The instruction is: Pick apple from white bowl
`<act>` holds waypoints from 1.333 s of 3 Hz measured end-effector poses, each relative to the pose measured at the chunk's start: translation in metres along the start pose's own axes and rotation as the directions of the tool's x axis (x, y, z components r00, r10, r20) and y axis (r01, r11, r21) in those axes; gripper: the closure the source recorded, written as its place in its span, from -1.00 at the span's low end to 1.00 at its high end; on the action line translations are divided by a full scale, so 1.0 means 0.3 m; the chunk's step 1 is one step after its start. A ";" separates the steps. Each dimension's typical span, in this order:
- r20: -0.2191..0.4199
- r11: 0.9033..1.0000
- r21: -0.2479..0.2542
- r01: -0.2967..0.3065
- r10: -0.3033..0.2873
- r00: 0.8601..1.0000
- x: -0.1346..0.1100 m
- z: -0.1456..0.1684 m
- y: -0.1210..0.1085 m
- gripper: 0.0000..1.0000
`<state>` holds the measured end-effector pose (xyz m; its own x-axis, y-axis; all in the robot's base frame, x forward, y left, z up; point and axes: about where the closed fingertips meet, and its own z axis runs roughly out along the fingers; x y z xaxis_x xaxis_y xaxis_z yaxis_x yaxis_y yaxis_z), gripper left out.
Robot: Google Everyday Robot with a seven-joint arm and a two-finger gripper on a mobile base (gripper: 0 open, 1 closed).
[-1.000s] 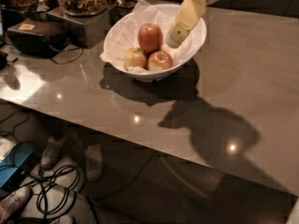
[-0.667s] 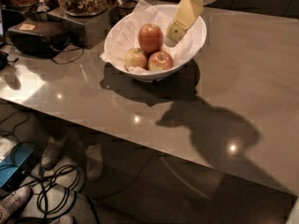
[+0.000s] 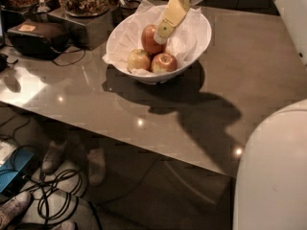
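Two smaller apples (image 3: 139, 60) crowd the apple (image 3: 149, 40), tall and red, rearmost in the white bowl (image 3: 194, 49); the tool (image 3: 162, 33) is at its upper right, apart or together I cannot tell. A glancing grip could roll it or slide the bowl on the glossy worktop (image 3: 240, 75). Cables (image 3: 53, 202) litter the floor (image 3: 144, 207) below.

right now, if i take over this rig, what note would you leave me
The gripper reaches down into the white bowl, with its tip at the upper right of the big red apple. Whether the two are apart or together I cannot tell.
The big red apple sits on the paper at the back of the bowl, behind two smaller apples.
Done: approach.
Left: secure the grasp, then lift the apple clear of the bowl.
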<state>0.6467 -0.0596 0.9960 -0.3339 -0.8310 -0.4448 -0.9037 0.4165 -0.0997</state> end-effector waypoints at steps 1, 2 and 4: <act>0.046 1.000 -0.016 -0.014 0.015 0.999 -0.018 0.023 -0.016 -1.00; 0.074 0.998 -0.048 -0.037 0.041 0.996 -0.054 0.071 -0.036 -1.00; 0.074 0.990 -0.099 -0.096 0.103 0.992 -0.079 0.165 -0.080 -0.94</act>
<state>0.6897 -0.0317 0.9649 -0.4047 -0.7542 -0.5171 -0.8897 0.4554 0.0321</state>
